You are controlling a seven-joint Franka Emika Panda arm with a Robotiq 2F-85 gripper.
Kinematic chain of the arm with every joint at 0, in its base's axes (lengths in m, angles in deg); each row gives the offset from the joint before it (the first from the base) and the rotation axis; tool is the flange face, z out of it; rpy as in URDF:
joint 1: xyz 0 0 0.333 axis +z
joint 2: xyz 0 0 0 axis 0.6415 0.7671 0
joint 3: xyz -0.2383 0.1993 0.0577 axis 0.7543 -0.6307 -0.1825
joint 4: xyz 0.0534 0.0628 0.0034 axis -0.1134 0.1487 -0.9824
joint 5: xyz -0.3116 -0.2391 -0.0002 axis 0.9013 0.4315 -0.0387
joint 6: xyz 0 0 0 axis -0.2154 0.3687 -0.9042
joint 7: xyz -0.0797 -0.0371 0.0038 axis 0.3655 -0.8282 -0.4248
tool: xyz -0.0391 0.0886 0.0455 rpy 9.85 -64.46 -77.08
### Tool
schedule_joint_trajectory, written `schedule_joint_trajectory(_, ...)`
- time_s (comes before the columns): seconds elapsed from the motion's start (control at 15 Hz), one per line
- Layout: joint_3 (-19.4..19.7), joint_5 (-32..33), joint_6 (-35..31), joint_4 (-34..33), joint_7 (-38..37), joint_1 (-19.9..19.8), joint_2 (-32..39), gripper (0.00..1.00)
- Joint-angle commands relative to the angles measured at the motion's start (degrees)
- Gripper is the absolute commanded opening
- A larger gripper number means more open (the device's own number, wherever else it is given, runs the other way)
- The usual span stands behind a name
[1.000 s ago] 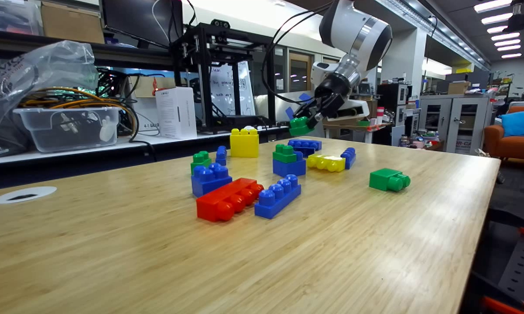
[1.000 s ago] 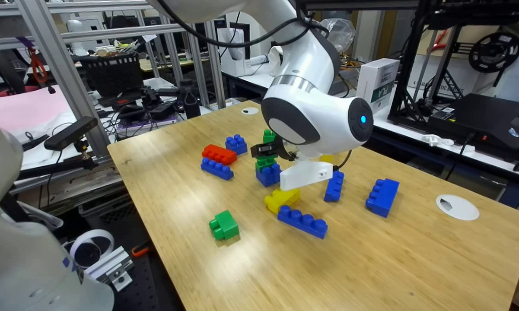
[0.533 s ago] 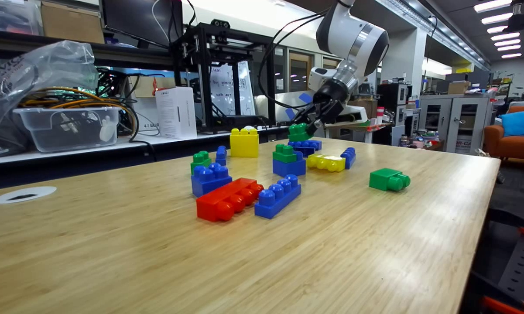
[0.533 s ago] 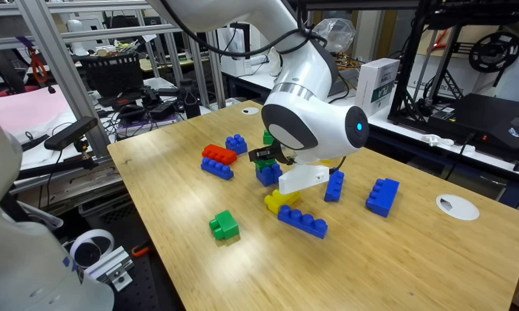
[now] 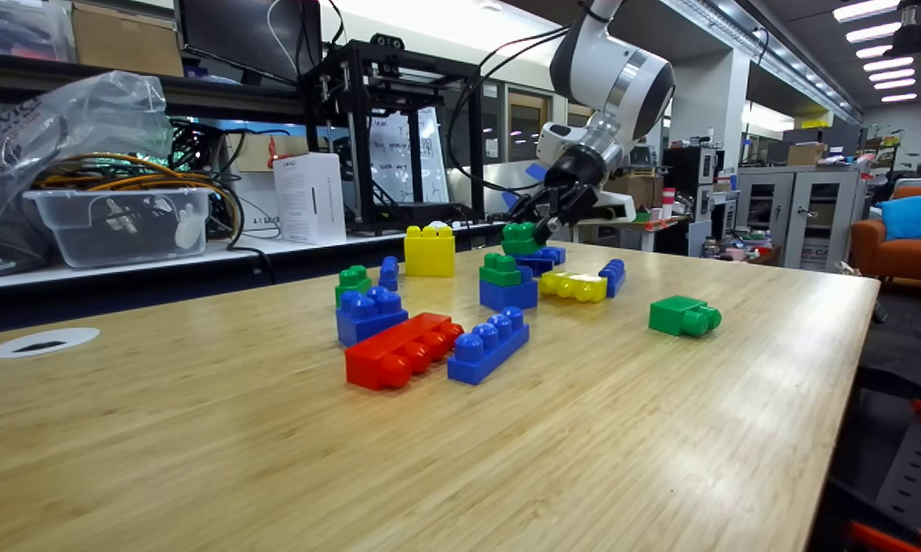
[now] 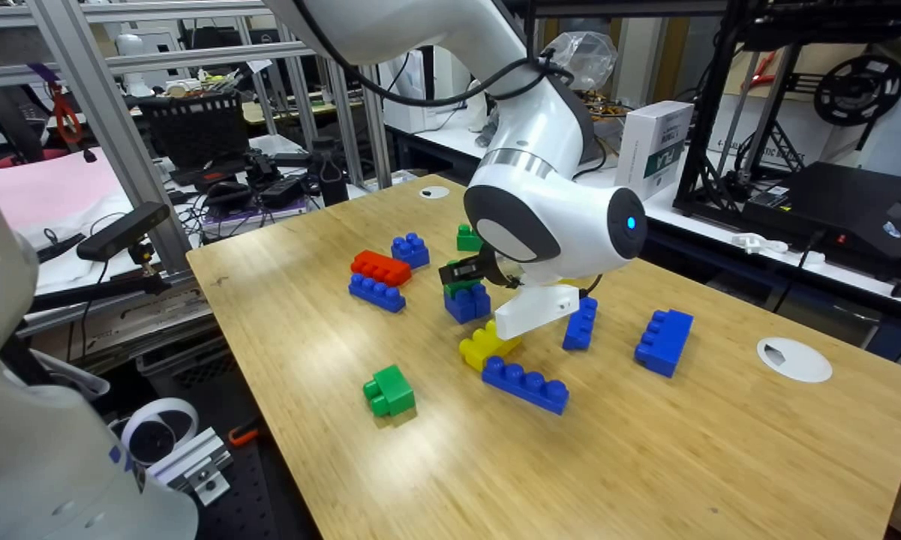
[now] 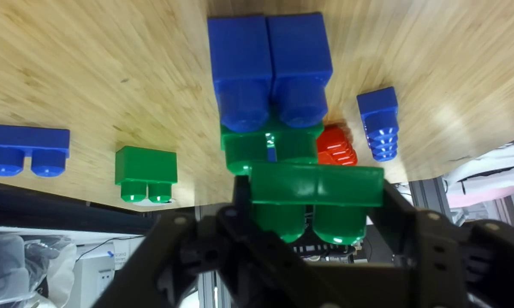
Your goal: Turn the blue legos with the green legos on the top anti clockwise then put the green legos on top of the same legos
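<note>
A short blue block, the blue legos (image 5: 508, 296), stands on the table with a green brick (image 5: 500, 270) on one half of its top. The wrist view shows the same blue block (image 7: 269, 51) and green top brick (image 7: 267, 143) straight ahead. Another brick of the green legos (image 7: 316, 186) is pinched between the black fingers of my gripper (image 7: 315, 185), studs up in an exterior view. That held brick (image 5: 520, 239) hovers close above and to the right of the stack; whether they touch I cannot tell. In an exterior view my gripper (image 6: 458, 273) largely hides it.
Around the stack lie a red brick (image 5: 399, 353), a blue bar (image 5: 491, 349), a flat yellow brick (image 5: 573, 287) and a blue block (image 5: 370, 322). A tall yellow block (image 5: 429, 253) stands behind. Green bricks (image 6: 390, 391) (image 6: 468, 238) and a large blue brick (image 6: 664, 343) sit farther out.
My gripper has come down with the green brick and shifted slightly left in an exterior view, the brick turning more level. Bricks on the table have stayed put.
</note>
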Motion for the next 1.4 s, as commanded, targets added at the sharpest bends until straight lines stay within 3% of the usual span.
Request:
schedule_joint_trajectory(0.0,-0.45,-1.12,-0.08,-1.49,2.95,-0.38,0.98,0.45)
schedule_joint_trajectory(0.93,-1.2,-4.12,2.98,-5.19,7.15,-1.5,6.53,0.45)
schedule_joint_trajectory(1.33,-0.83,-4.3,9.21,-6.0,10.0,-2.58,7.88,0.45)
